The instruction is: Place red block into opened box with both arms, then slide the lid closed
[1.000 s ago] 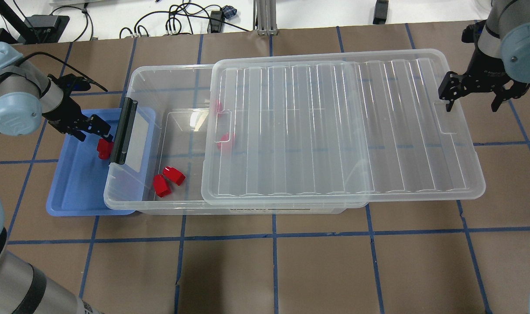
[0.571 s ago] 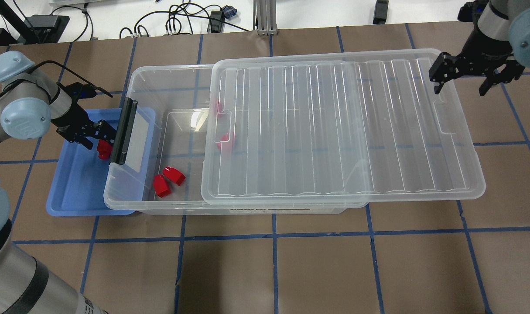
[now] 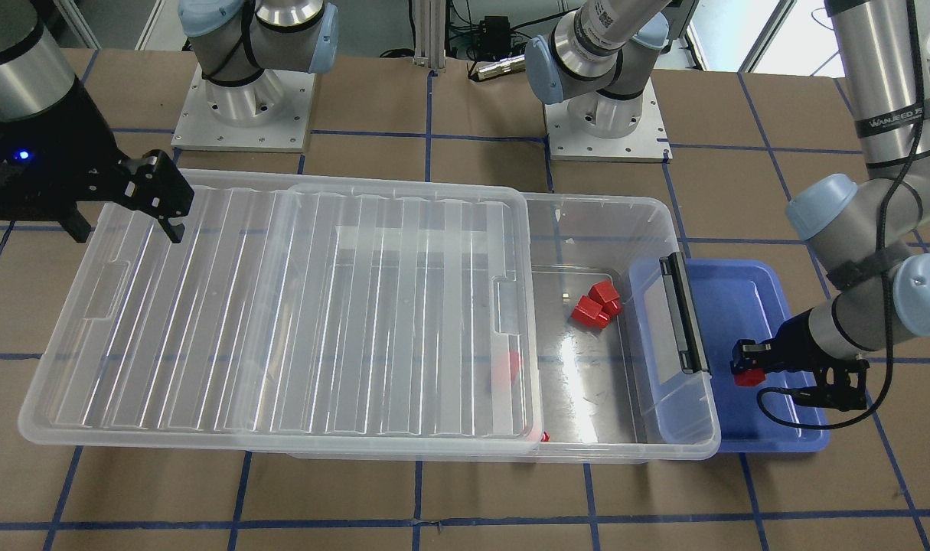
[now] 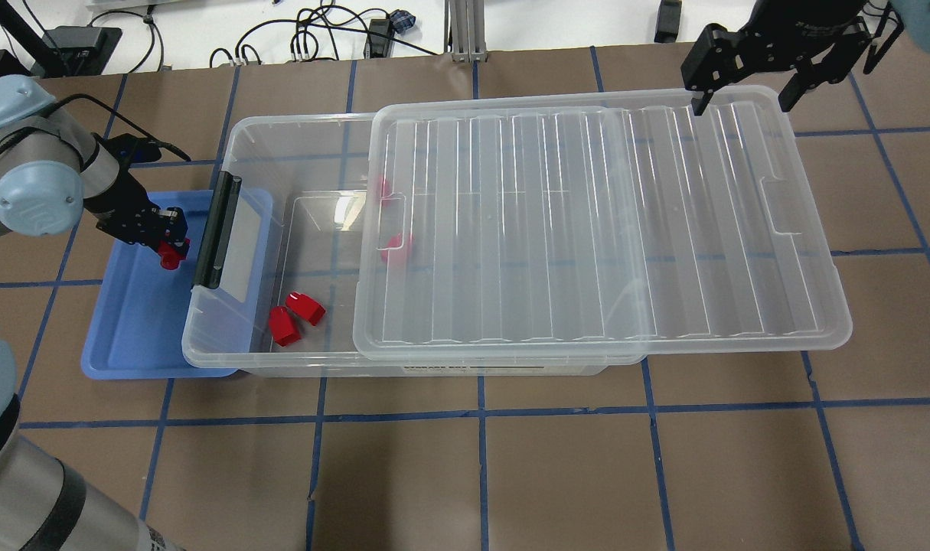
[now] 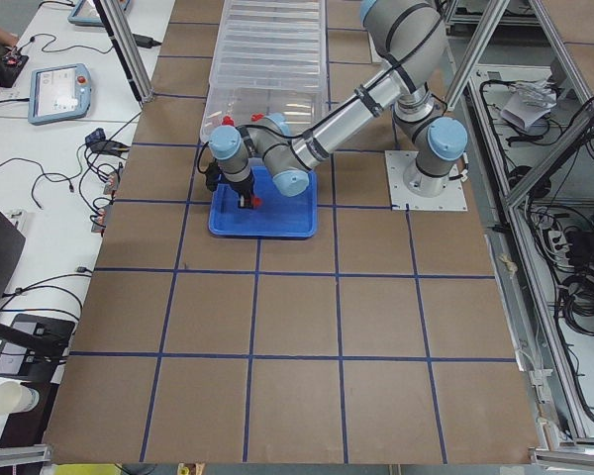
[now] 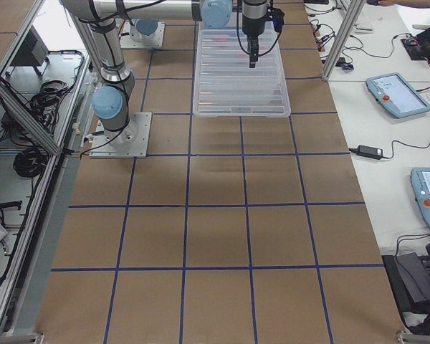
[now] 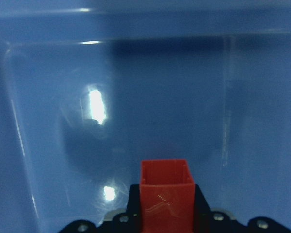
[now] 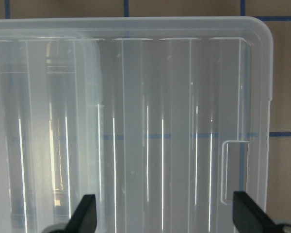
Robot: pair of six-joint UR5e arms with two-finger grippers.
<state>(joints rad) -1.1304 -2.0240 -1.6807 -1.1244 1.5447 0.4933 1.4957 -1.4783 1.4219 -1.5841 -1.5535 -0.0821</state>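
My left gripper (image 4: 168, 243) is shut on a red block (image 4: 171, 259) over the blue tray (image 4: 132, 337), just left of the box's black latch bar (image 4: 217, 229). The left wrist view shows the red block (image 7: 166, 191) pinched between the fingers, with the tray floor behind it. The clear box (image 4: 239, 145) is open at its left end. Its ribbed lid (image 4: 587, 229) is slid to the right and overhangs the right end. My right gripper (image 4: 744, 88) hangs open above the lid's far right corner, holding nothing. Its fingers straddle the lid (image 8: 160, 121) in the right wrist view.
Two red blocks (image 4: 296, 314) lie together on the box floor near the front wall. Others show faintly under the lid's left edge (image 4: 394, 246). The box's left end overlaps the blue tray. Cables lie beyond the table's far edge (image 4: 311, 38).
My left gripper has shut on the red block in the tray. My right gripper has moved from the lid's right end toward the lid's far right corner and stays open.
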